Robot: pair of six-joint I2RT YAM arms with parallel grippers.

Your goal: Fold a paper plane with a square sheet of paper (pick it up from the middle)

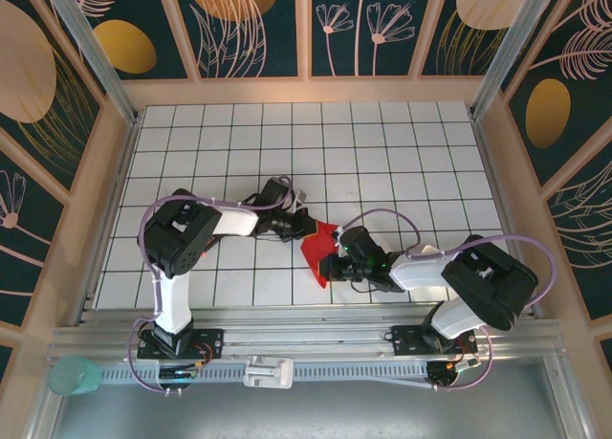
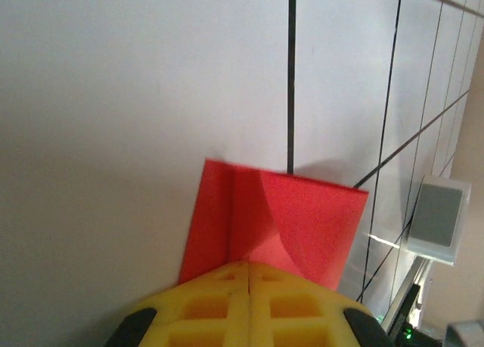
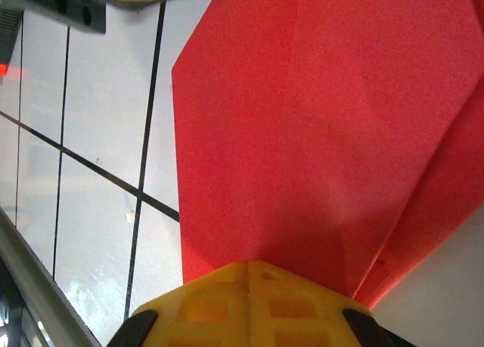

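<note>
Left claw [image 1: 296, 226] and right claw [image 1: 334, 266] are both pinched shut on the creased red sheet of paper [image 1: 317, 252].

From the left, the left claw's yellow fingers [image 2: 219, 305] meet tightly over the sheet's near edge, and folded flaps fan out beyond them. The sheet of paper sits between the two claws, low over the middle of the white gridded surface [image 1: 382, 152]. On the right, the right claw's closed fingertips [image 3: 287, 305] clamp the opposite edge, and the red paper spreads away from them.

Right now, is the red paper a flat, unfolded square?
No, the red paper has folded creases and is pinched in the shut left claw.
</note>
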